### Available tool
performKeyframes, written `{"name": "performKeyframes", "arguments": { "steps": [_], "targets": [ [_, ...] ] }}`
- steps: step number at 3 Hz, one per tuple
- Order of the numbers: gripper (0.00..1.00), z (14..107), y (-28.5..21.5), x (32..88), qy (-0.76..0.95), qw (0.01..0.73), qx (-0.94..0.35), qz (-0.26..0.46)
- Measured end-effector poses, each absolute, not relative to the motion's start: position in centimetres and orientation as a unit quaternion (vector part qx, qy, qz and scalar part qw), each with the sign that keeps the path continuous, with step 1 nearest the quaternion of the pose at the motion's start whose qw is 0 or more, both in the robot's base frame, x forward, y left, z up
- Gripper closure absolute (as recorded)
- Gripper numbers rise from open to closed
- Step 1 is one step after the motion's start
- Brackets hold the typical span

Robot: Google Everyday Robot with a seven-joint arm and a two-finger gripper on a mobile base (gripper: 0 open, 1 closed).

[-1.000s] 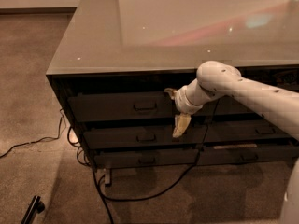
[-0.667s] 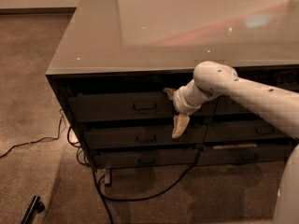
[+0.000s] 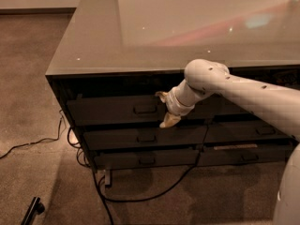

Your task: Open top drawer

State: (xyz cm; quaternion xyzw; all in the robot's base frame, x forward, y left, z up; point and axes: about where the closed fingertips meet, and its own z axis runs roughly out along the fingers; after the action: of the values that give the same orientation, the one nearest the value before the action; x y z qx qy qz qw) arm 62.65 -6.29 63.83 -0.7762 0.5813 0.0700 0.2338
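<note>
Item: wide dark grey-black top drawer (image 3: 103, 111), just under the glossy grey countertop (image 3: 140, 41), rigid, probably heavy-sliding; take its small rectangular loop handle (image 3: 145, 109), your cream two-finger gripper (image 3: 165, 108) standing half open just beside it

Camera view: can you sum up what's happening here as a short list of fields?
Furniture: dark cabinet with a glossy grey top
Top drawer: looks shut
Handle: small loop, mid-front, not gripped
Gripper: open, in front of the top drawer, just right of the handle
Floor: carpet, with black cables running under the cabinet
</note>
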Motion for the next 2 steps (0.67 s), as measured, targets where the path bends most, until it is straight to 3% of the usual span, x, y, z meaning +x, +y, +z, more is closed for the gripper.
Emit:
{"name": "performKeyframes", "arguments": {
  "steps": [2],
  "targets": [
    [0.96,64.0,-6.2,61.6,0.581,0.221,-0.779,0.080]
  ]
}}
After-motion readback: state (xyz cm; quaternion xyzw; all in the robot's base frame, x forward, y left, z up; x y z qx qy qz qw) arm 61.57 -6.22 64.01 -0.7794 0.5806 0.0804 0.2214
